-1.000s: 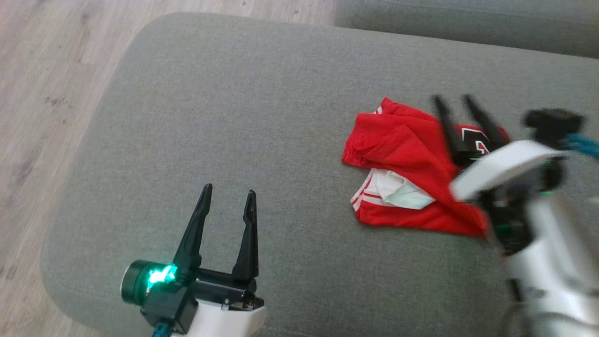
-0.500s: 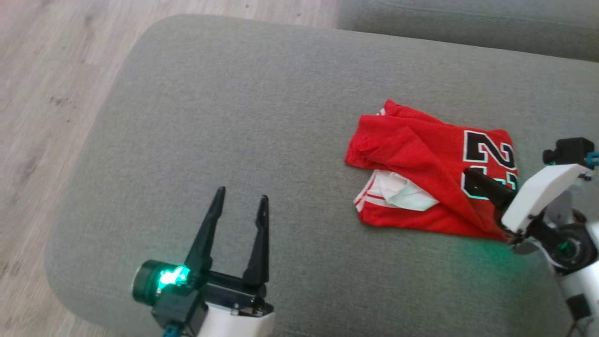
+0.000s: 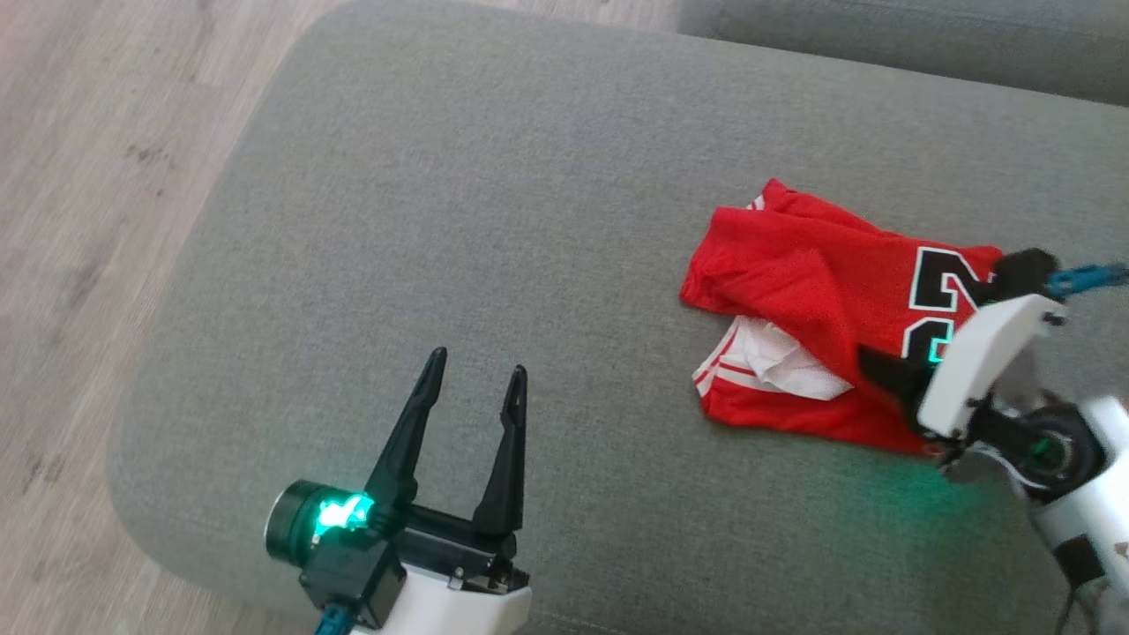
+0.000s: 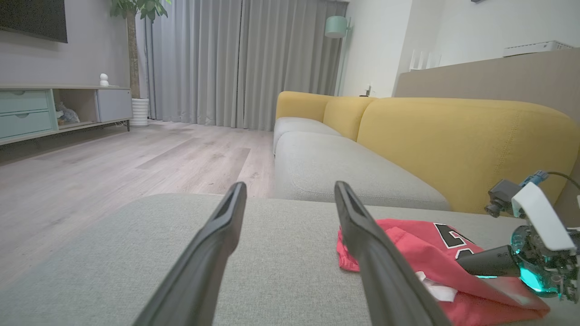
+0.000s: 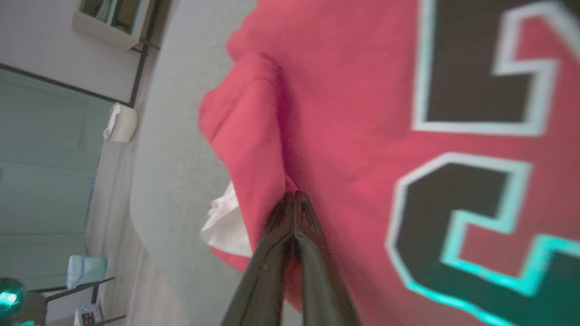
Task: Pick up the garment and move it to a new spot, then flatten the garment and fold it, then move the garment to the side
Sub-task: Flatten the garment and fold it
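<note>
Right gripper (image 5: 294,194) pinching shut on a garment (image 5: 362,113) fold.
You are needing a slow lift, watching for slip; left gripper (image 3: 478,363) hovering wide.

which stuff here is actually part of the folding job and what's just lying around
Part of the job:
red jersey
right gripper, pinched shut on the jersey
left gripper, open, waiting
grey seat the jersey lies on

Just around:
yellow sofa
potted plant
floor lamp
cabinet
</note>
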Robot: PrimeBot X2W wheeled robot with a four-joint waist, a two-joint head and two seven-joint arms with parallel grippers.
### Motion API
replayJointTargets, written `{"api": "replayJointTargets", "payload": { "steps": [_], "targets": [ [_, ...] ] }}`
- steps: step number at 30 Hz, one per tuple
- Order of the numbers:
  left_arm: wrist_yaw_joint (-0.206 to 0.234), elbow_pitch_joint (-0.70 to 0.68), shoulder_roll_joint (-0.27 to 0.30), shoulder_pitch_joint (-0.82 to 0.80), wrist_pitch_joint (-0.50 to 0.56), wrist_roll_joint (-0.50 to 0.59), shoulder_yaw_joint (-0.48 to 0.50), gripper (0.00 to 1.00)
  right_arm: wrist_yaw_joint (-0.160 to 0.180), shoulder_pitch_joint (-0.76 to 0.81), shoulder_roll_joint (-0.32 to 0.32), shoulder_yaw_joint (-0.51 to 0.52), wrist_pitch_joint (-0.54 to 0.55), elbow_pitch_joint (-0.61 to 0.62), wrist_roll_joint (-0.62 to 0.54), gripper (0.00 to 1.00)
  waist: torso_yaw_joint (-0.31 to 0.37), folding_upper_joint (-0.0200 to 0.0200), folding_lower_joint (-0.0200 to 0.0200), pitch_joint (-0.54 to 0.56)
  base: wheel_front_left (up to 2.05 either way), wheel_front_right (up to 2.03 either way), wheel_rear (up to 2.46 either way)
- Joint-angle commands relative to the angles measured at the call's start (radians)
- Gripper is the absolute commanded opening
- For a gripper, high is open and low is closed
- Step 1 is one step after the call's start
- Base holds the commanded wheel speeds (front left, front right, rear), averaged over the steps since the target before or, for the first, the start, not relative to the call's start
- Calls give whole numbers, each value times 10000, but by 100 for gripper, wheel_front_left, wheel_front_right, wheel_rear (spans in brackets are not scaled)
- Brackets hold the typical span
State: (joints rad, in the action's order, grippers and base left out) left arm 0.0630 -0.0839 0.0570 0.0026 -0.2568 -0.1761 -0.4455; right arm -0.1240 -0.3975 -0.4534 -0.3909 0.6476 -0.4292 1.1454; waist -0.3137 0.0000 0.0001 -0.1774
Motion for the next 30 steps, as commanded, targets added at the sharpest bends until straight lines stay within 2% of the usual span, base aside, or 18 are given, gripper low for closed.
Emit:
{"api": "replayJointTargets", "payload": {
  "steps": [1, 6, 9, 10, 11, 12, 18, 21, 24, 28, 30],
  "targets": [
    [111, -284, -68, -333, -49, -37, 363, 100, -67, -17, -126, -209, 113, 598, 249, 0, 99, 0, -1, 82, 0, 0, 0],
    [78, -251, -68, -253, -49, -3, 486, 100, -67, 656, -108, -877, 132, 1849, 1002, 0, 392, 0, -1, 479, 0, 0, 0],
    [77, -273, -68, -137, -49, 42, 582, 100, -67, 1041, -131, -830, -939, 2549, 1039, 0, 566, 0, -1, 854, 0, 0, 0],
    [87, -270, -68, -65, -49, 58, 637, 100, -67, 1157, -156, -805, -1442, 2717, 910, 25, 642, 0, -1, 993, 0, 0, 0],
    [99, -262, -68, 21, -49, 76, 712, 100, -67, 1298, -128, -783, -1907, 2825, 870, 69, 743, 0, -1, 1160, 0, 0, 0],
    [106, -261, -68, 123, -49, 95, 800, 100, -67, 1435, -95, -790, -2283, 2884, 860, 100, 858, 0, -1, 1304, 0, 0, 0],
    [-52, -150, -68, 587, -49, 185, 1075, 100, -67, 2090, -267, -1037, -4493, 2677, 133, 100, 1032, 0, -1, 2036, 0, 0, 0],
    [0, 58, -68, 796, -49, 109, 1297, 100, -67, 2327, -578, -1046, -6480, 2299, -1291, 100, 1012, 0, -1, 2300, 0, 0, 0],
    [14, 479, -68, 1120, -49, 116, 1588, 100, -67, 2810, -497, -785, -8410, 1424, -2672, 100, 1023, 0, -1, 2649, 0, 0, 0],
    [84, 845, -68, 1580, -49, 93, 2103, 100, -67, 3474, 30, -40, -9065, 669, -4527, 100, 1240, 0, -1, 3043, 0, 0, 0],
    [62, 936, -68, 1749, -49, 101, 2292, 100, -67, 3819, 533, 1052, -9084, 1034, -5737, 100, 1363, 0, -1, 3160, 0, 0, 0]
  ]
}}
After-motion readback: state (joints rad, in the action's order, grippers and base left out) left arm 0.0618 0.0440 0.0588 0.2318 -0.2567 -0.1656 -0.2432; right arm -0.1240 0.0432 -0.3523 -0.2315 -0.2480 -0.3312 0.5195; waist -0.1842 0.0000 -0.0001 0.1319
